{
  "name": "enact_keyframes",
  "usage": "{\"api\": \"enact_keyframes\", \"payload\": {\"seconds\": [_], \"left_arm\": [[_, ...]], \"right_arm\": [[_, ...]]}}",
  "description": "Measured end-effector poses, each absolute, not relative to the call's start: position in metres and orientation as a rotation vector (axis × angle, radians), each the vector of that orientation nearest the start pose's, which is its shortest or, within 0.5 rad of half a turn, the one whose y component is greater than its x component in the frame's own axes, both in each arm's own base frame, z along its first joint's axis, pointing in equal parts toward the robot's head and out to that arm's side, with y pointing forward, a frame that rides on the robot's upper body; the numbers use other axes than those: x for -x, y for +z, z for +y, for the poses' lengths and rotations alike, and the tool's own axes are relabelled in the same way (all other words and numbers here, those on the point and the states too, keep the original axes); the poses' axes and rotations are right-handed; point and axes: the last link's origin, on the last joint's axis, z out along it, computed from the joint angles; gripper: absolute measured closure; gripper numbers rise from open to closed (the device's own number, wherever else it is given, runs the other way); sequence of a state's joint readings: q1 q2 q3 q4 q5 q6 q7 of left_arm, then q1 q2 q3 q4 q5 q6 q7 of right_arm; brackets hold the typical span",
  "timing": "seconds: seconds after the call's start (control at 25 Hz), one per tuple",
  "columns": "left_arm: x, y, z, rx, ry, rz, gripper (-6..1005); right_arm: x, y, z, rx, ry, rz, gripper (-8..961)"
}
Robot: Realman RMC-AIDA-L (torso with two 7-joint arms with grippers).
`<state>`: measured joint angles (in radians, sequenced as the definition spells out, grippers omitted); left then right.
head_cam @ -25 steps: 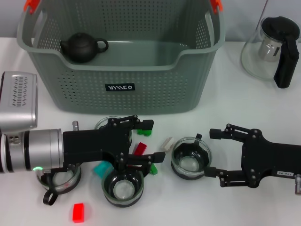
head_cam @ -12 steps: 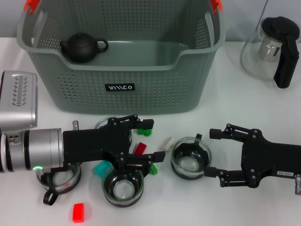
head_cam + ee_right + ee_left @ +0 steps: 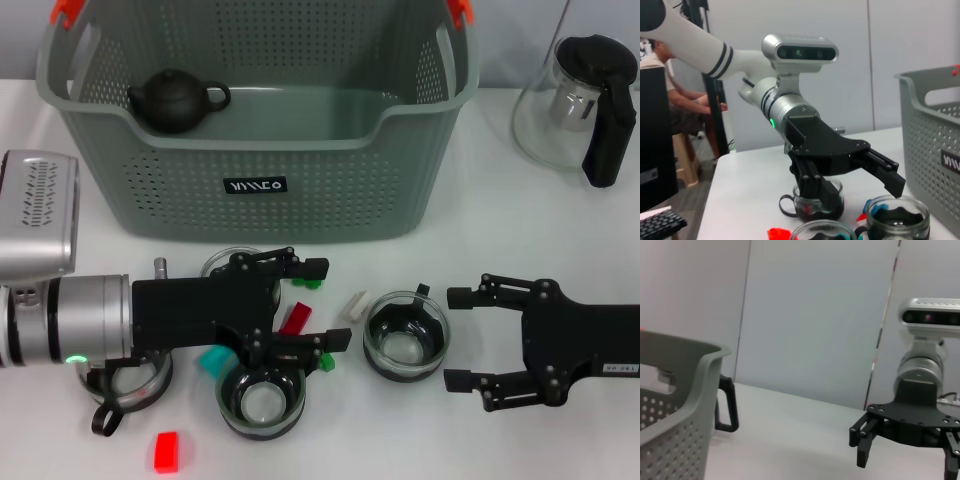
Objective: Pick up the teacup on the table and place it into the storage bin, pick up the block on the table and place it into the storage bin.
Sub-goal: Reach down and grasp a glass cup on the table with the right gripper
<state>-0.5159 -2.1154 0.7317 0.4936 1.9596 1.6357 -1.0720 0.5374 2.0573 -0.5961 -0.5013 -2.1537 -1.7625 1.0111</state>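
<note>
Far left: one glass teacup [image 3: 128, 378] mostly hidden under the left arm, a red block [image 3: 167, 451] alone near the table's front edge.

Left gripper [image 3: 318, 306] low over the table in front of the storage bin [image 3: 255, 130], fingers spread wide. A dark red block [image 3: 295, 318] lies between them; teal block [image 3: 213, 358] and a green block [image 3: 325, 359] just beside. A second glass teacup [image 3: 261, 396] sits directly under the nearer finger. The left gripper has not moved since a second ago.

Centre: white block [image 3: 353, 304] beside a third glass teacup [image 3: 405, 337], which stands between the two grippers. Bin behind, holding only a dark teapot [image 3: 176, 99]; no cup or block in it yet.

Right gripper [image 3: 458, 338] also wide open, mouth facing the centre teacup, but now just clear of it. Earlier its fingers were just at the cup's right edge; it has backed away toward the right and the cup has not moved.

Judgement: the centre teacup lies straight ahead of the right gripper's opening, so the right arm is the better placed for it.

Far right: glass carafe [image 3: 580, 105], apart from the work.
</note>
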Motion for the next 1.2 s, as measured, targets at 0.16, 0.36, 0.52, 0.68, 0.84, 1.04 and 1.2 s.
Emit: {"api": "enact_keyframes", "payload": {"seconds": [0.16,0.36,0.52,0.68,0.84,1.04,1.2], "left_arm": [[0.253,-0.040,0.292,2.852,-0.874,-0.354,126],[0.256,-0.035,0.291,2.856,-0.865,-0.350,126],[0.257,-0.035,0.290,2.856,-0.864,-0.354,125],[0.257,-0.036,0.290,2.852,-0.869,-0.360,125],[0.258,-0.037,0.289,2.847,-0.868,-0.370,125],[0.259,-0.037,0.289,2.840,-0.867,-0.377,125],[0.259,-0.036,0.290,2.835,-0.867,-0.374,126]], "right_arm": [[-0.262,-0.008,0.295,2.989,0.728,0.255,25],[-0.250,-0.005,0.307,3.058,0.626,0.241,25],[-0.239,-0.008,0.316,3.118,0.519,0.255,25],[-0.228,-0.013,0.325,3.185,0.371,0.280,25],[-0.216,-0.021,0.334,3.222,0.200,0.275,25],[-0.203,-0.031,0.342,3.246,0.055,0.235,25],[-0.195,-0.041,0.347,3.255,-0.073,0.205,25]]}}
